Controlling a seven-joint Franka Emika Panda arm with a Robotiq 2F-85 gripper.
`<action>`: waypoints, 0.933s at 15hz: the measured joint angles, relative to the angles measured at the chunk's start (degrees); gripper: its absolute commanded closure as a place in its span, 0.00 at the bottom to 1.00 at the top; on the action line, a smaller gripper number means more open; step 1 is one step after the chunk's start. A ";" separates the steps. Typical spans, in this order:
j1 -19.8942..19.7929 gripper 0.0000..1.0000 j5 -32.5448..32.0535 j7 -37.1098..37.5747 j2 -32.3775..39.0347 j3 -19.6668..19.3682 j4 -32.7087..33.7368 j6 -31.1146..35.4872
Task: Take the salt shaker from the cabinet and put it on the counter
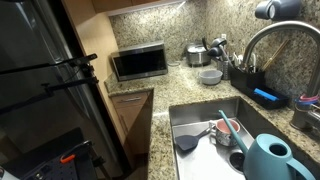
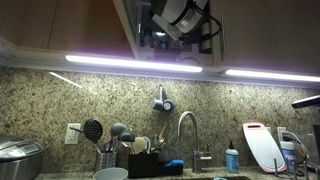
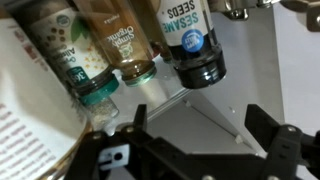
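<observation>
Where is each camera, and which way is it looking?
An exterior view sits high and looks down on the counter, sink and microwave; no robot part shows clearly.
An exterior view sits low and looks up at the backsplash and cabinet; the arm reaches into the cabinet.
The wrist view sits inside the cabinet and faces spice bottles, which appear caps-down; the open hand shows at the bottom.
Shared: both exterior views show the faucet.

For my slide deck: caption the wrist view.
Open gripper faces a row of spice jars, the black-capped sesame seeds jar straight ahead.
</observation>
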 measured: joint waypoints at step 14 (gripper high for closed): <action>-2.28 0.00 -0.40 0.02 2.07 0.87 0.28 -1.82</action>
